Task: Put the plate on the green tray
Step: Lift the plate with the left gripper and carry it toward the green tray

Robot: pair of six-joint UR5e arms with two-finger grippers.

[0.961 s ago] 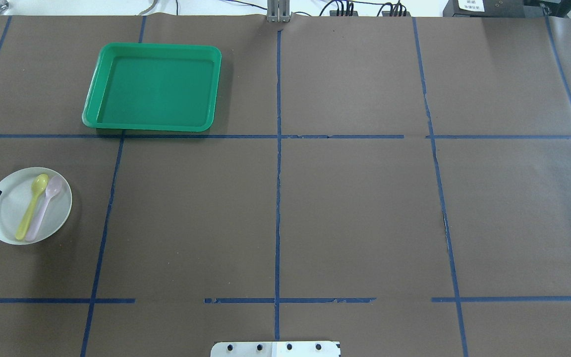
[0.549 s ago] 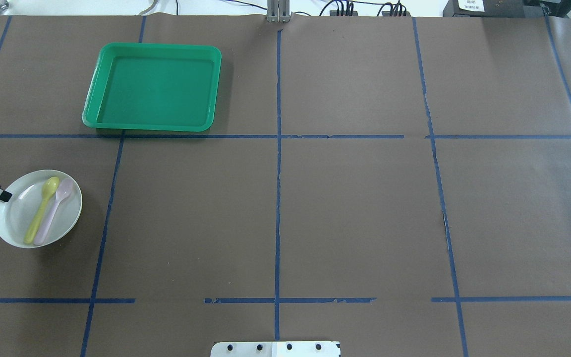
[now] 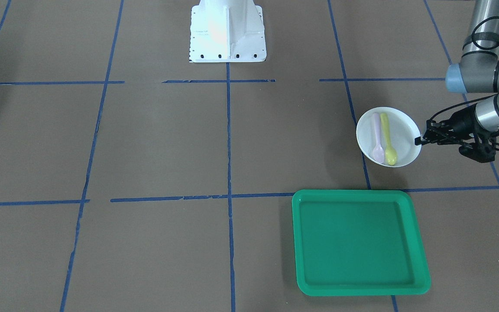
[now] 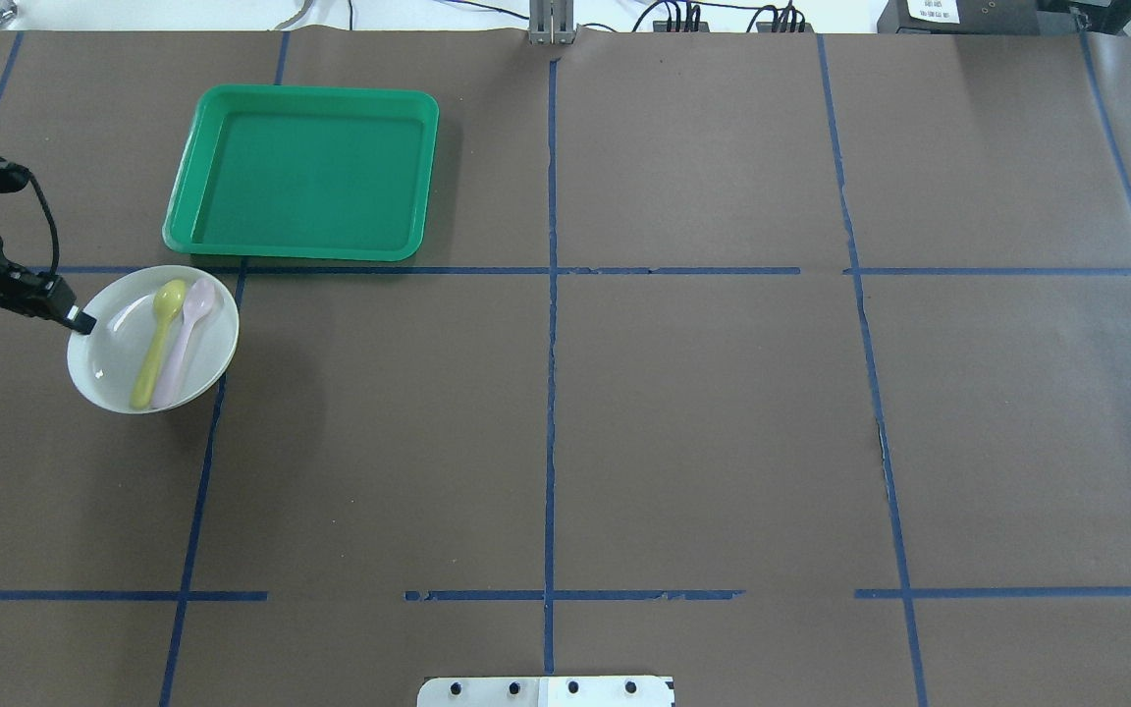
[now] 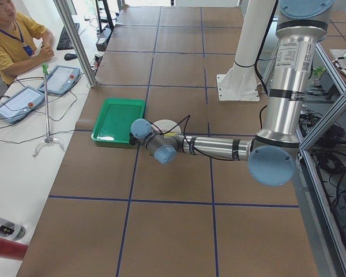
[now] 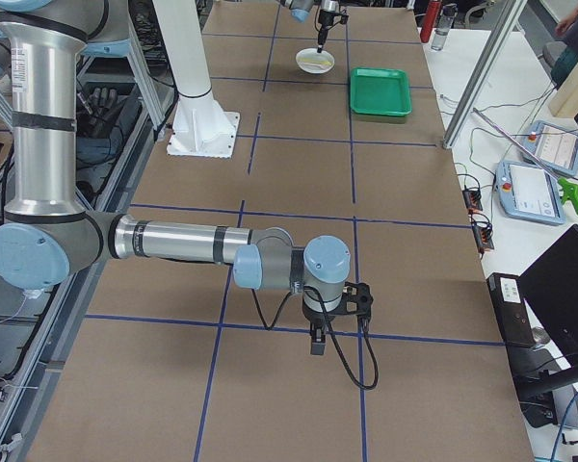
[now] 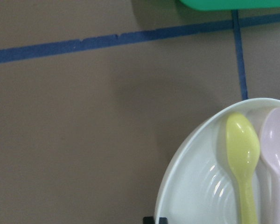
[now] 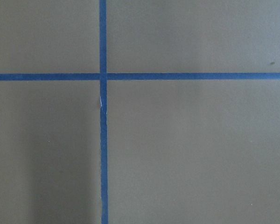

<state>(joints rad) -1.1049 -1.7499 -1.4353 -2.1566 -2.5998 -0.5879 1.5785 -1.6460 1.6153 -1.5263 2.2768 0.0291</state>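
Note:
The small white plate (image 4: 114, 363) carries a yellow spoon (image 4: 155, 344) and a pink spoon (image 4: 183, 339). My left gripper (image 4: 82, 322) is shut on the plate's left rim and holds it above the table, just short of the green tray (image 4: 310, 182) and near its left front corner. In the front-facing view the gripper (image 3: 418, 141) pinches the plate (image 3: 403, 130) behind the tray (image 3: 355, 242). The left wrist view shows the plate (image 7: 196, 186), both spoons and a tray edge (image 7: 233, 3). My right gripper (image 6: 316, 346) shows only in the exterior right view, pointing down over bare table; it is empty, but I cannot tell whether it is open or shut.
Blue tape lines grid the brown table cover. The robot base (image 3: 228, 34) stands at the middle of the near edge. An operator (image 5: 11, 34) sits beyond the tray's side of the table, with tablets (image 5: 17, 104) and a stand there.
My left gripper has carried the plate with both spoons away from the table's left edge toward the tray, forward and to the right in the overhead view, and higher.

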